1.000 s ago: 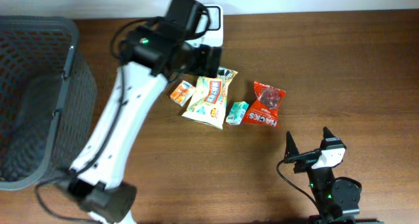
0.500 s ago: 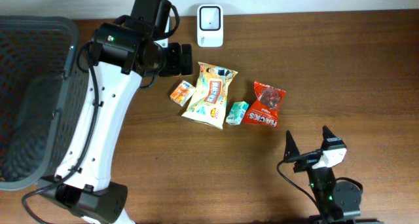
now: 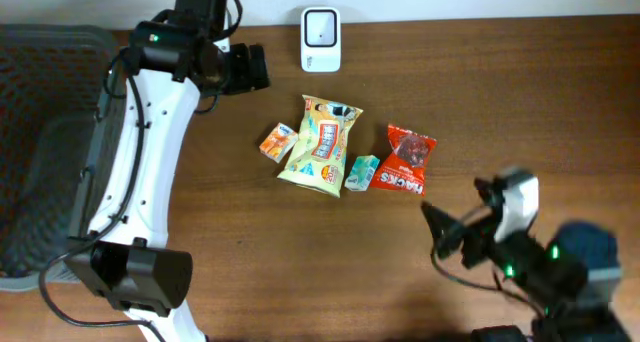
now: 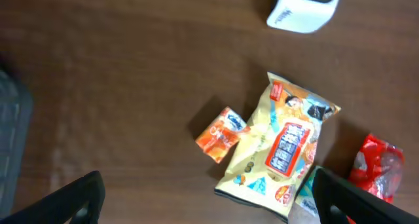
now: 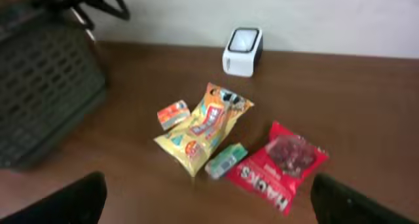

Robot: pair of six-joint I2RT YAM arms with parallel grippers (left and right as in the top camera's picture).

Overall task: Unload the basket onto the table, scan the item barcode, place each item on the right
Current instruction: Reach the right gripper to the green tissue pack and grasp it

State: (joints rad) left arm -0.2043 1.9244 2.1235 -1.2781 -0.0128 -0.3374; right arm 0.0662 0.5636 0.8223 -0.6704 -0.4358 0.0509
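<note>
Overhead: left end effector (image 3: pixel 258 69) spread wide, empty, beside basket (image 3: pixel 60 52) corner. Scanner (image 3: pixel 320 26) just right of it; yellow snack bag (image 3: pixel 322 145) lower right on table (image 3: pixel 520 102), well apart. Right end effector (image 3: pixel 437 232) spread wide, empty, near red Hacks bag (image 3: pixel 406 160).

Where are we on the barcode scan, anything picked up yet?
Done: nothing visible; the orange packet, yellow snack bag, teal packet and red Hacks bag all lie on the table near the scanner. In hand: nothing; left gripper and right gripper are both open and empty. Remaining: grasp an item and present its barcode to the scanner.
</note>
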